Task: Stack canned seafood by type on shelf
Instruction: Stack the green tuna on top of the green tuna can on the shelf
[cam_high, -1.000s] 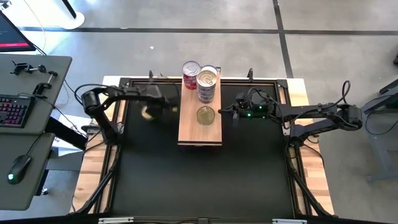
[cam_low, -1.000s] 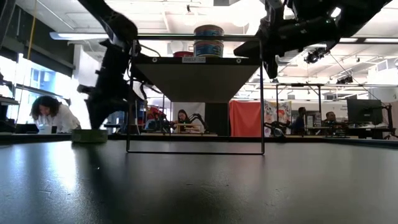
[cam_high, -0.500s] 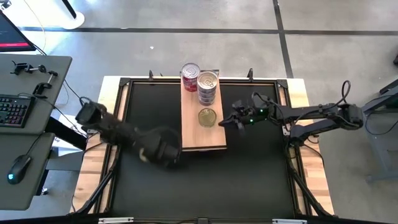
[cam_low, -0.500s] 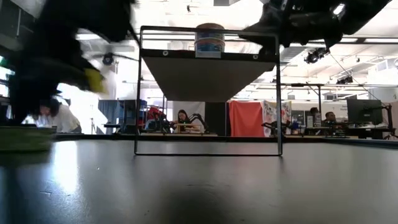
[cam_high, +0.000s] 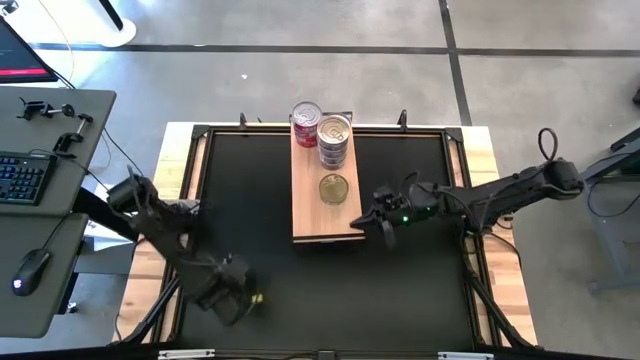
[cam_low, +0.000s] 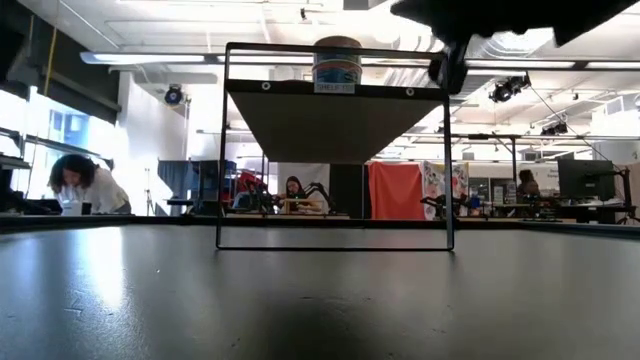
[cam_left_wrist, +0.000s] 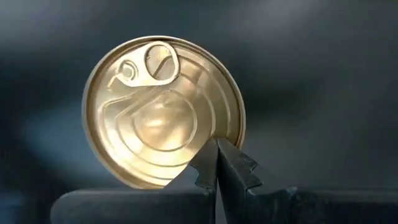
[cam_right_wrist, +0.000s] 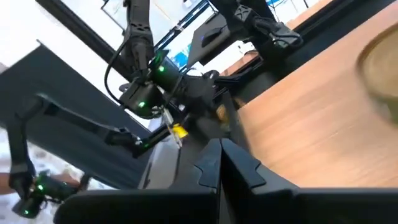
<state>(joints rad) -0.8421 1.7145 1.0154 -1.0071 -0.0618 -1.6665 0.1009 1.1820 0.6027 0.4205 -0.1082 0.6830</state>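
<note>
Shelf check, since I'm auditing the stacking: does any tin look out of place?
Yes. One gold tin is off the shelf, by the left gripper near the black mat's front-left corner; the other tins stand on the shelf.

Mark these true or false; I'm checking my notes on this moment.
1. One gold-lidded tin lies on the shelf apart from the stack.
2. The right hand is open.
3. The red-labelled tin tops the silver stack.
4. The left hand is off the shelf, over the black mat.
1. True: the gold-lidded tin lies alone on the shelf, apart from the silver stack.
2. False: the right hand is shut, beside the shelf's right edge.
3. False: the red-labelled tin stands beside the stack.
4. True: the left hand is over the black mat.
</note>
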